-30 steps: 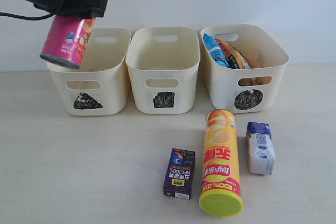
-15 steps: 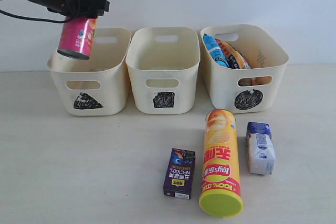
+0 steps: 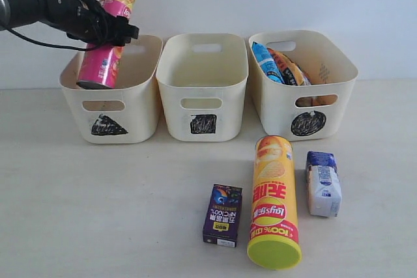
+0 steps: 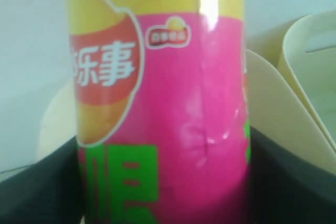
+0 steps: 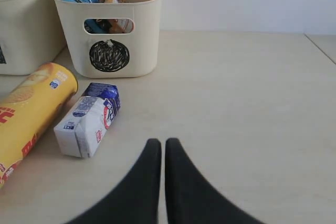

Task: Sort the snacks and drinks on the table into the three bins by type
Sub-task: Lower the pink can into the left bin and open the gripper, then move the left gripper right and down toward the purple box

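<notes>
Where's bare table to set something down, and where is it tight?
The widest bare table lies in front of the triangle bin and square bin, left of the purple carton. Another patch is right of the white-and-blue pack. Tight: carton, yellow tube and pack lie close together before the circle bin.

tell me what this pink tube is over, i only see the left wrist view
observer: The pink tube, tilted in the left pincer, hangs over the triangle bin, its lower end about at the rim.
operator: what's left to sort
observer: The yellow tube lies on its side, between the purple box and the white pack.
operator: and the other arm
observer: The right pincer is shut, holding nothing, near the white pack.
</notes>
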